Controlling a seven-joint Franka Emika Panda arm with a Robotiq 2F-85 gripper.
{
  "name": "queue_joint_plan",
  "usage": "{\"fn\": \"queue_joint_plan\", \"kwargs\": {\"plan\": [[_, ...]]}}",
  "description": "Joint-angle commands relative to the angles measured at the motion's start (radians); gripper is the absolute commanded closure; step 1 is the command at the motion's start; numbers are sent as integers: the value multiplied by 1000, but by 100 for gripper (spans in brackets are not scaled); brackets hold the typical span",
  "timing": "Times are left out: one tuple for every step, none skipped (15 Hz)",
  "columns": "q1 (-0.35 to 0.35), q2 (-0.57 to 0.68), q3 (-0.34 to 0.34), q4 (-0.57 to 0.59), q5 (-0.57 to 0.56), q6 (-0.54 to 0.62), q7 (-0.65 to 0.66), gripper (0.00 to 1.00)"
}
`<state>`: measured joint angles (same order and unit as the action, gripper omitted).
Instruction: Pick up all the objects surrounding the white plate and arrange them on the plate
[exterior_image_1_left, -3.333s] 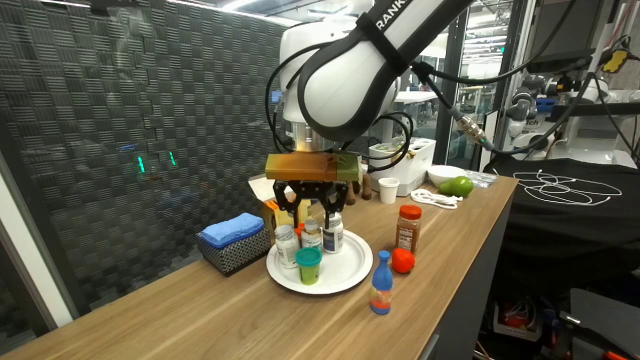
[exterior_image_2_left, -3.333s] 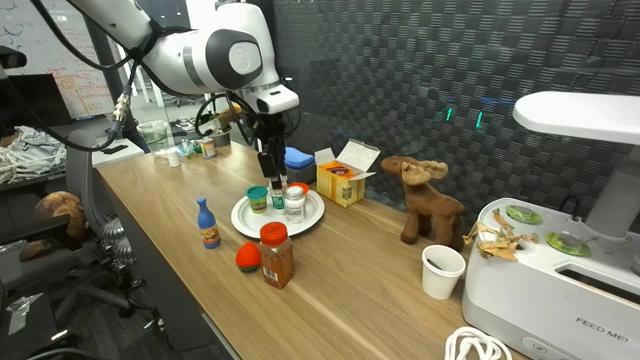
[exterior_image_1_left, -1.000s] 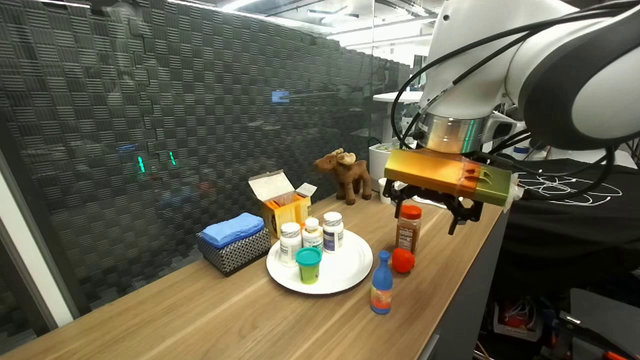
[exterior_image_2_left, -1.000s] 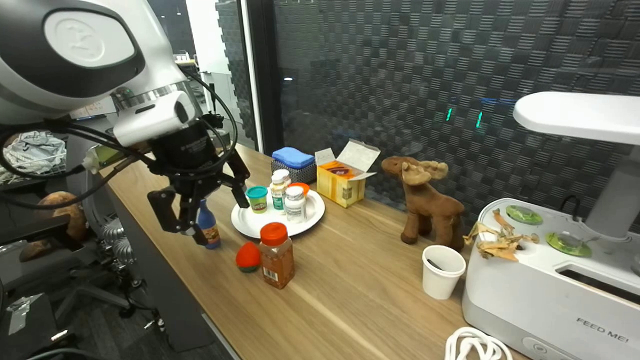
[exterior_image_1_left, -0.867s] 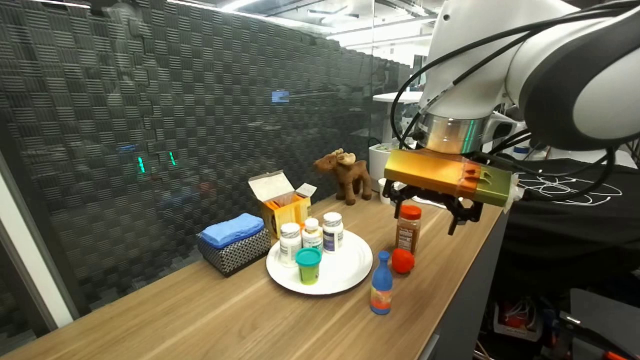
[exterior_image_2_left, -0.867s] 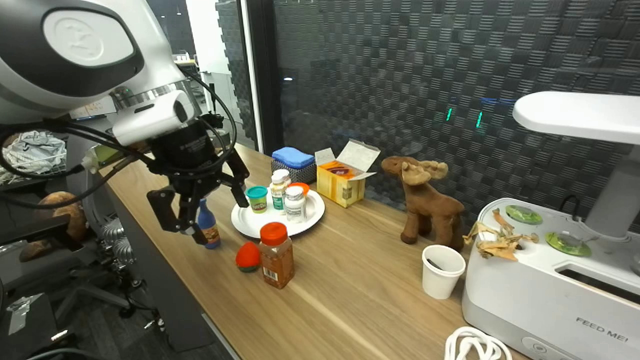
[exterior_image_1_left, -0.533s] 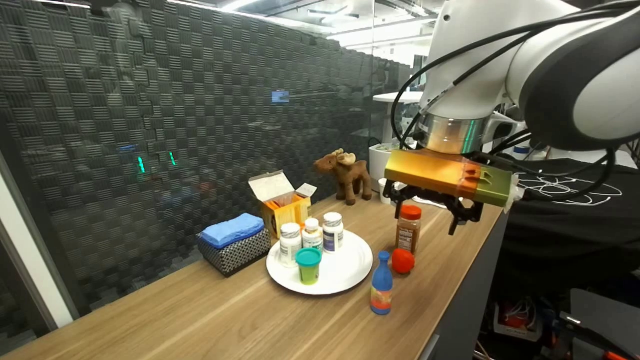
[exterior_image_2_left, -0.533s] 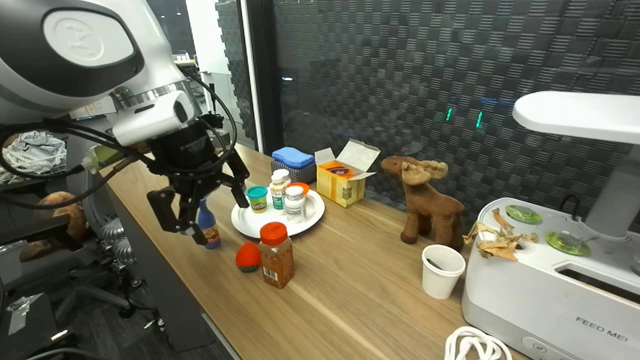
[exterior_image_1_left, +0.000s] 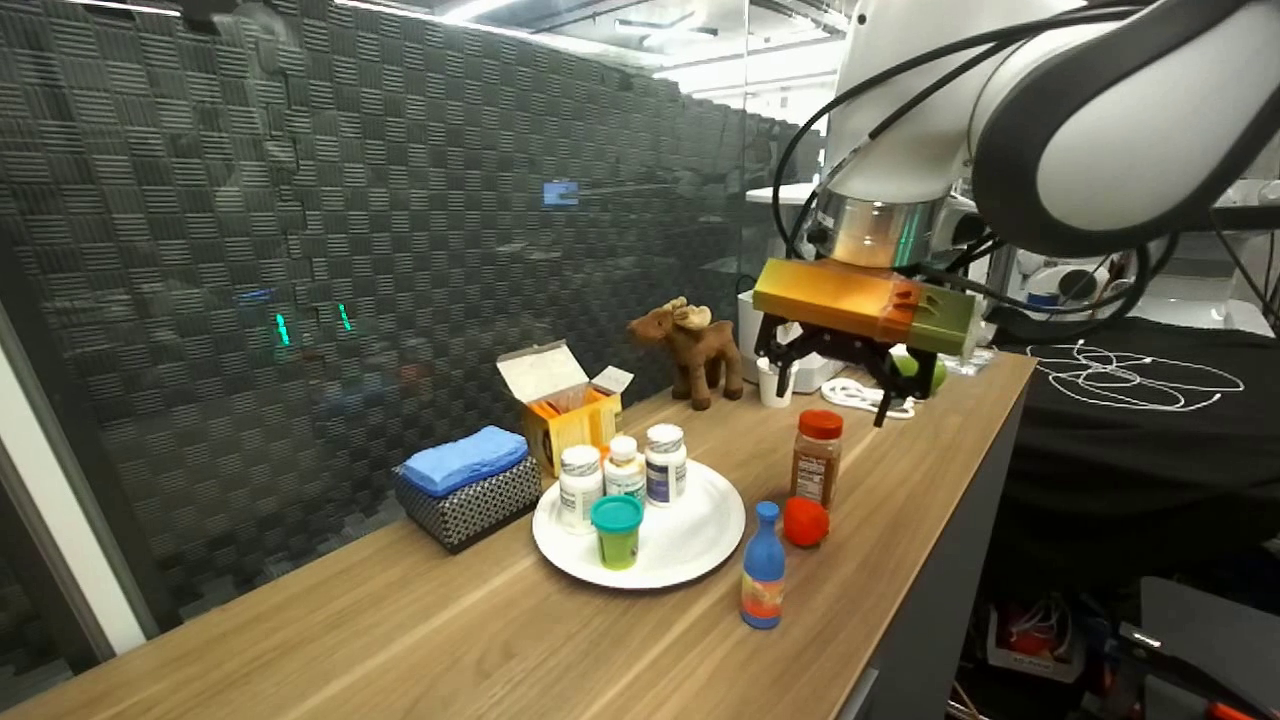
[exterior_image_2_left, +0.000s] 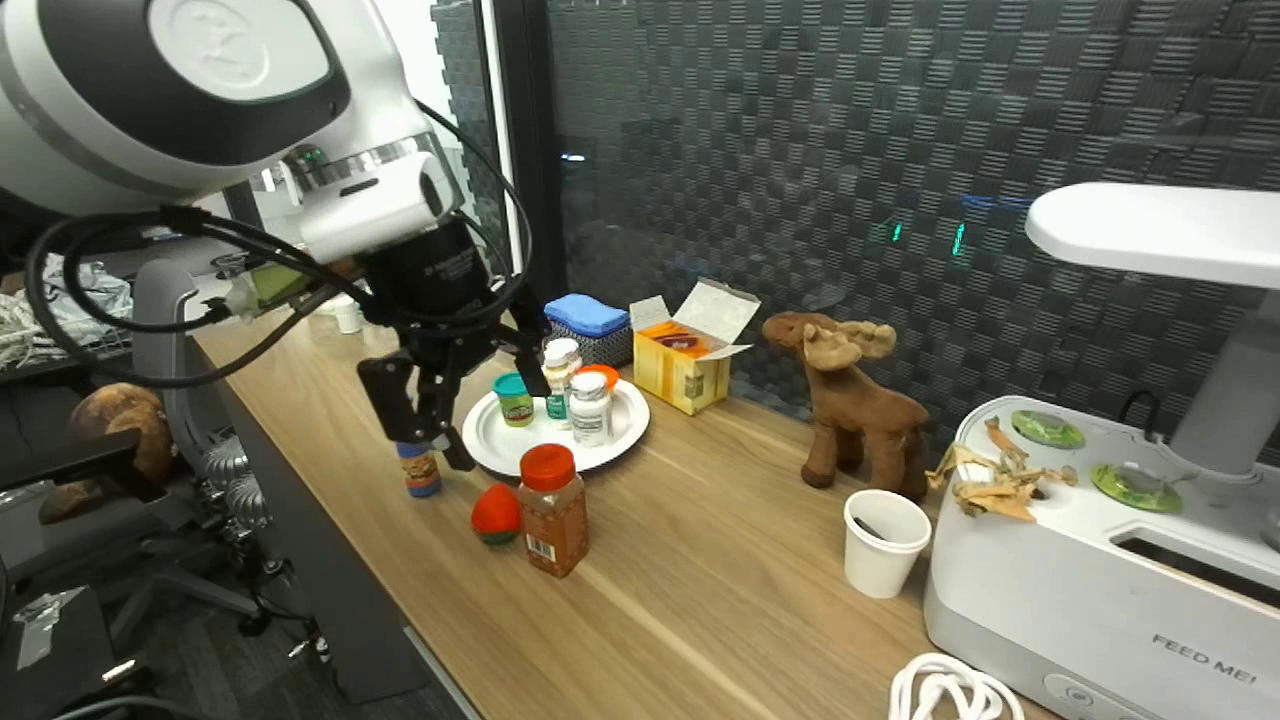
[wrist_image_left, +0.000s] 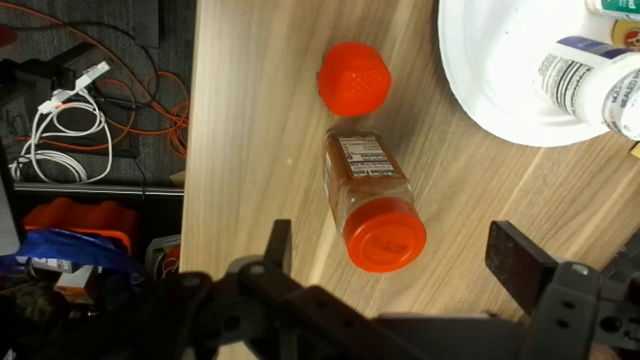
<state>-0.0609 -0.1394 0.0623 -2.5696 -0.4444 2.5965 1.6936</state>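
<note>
My gripper (exterior_image_1_left: 832, 408) hangs open and empty above the table. In the wrist view the red-capped spice jar (wrist_image_left: 385, 235) shows between its spread fingers (wrist_image_left: 517, 265), lower down and untouched. Beside that jar sits a red rounded object (wrist_image_left: 354, 79). A blue bottle (exterior_image_1_left: 763, 570) stands upright nearer the front; in an exterior view the gripper hides its neck. On the white plate (exterior_image_1_left: 700, 545) stand three white bottles, one of them with a purple label (exterior_image_1_left: 665, 468), and a green tub (exterior_image_1_left: 617, 535) with a teal lid. An orange-red lidded item (exterior_image_2_left: 598, 374) is partly hidden behind them.
Behind the plate are an open yellow-orange carton (exterior_image_2_left: 680, 375) and a box with a blue cloth (exterior_image_1_left: 465, 470). A toy moose (exterior_image_2_left: 860, 400), a paper cup (exterior_image_2_left: 885, 545), white cable (exterior_image_2_left: 950, 690) and a white planter (exterior_image_2_left: 1100, 580) stand further along. The table's edge runs near the jar.
Over three seconds my gripper has left the bottles on the plate and swung toward the spice jar. In the last half second it has risen and shifted sideways. A tilted white bottle now stands upright.
</note>
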Motion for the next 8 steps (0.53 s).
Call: {"fn": "queue_joint_plan", "kwargs": {"plan": [[-5, 54, -23, 72, 75, -13, -93, 0], [-2, 66, -31, 81, 104, -15, -118, 0], [1, 77, -37, 89, 131, -21, -142, 0], [5, 87, -40, 95, 156, -28, -163, 0], [6, 96, -42, 99, 169, -33, -173, 0], [6, 103, -43, 103, 171, -39, -173, 0], [6, 113, -46, 107, 173, -45, -177, 0], [7, 120, -47, 110, 171, -51, -170, 0]]}}
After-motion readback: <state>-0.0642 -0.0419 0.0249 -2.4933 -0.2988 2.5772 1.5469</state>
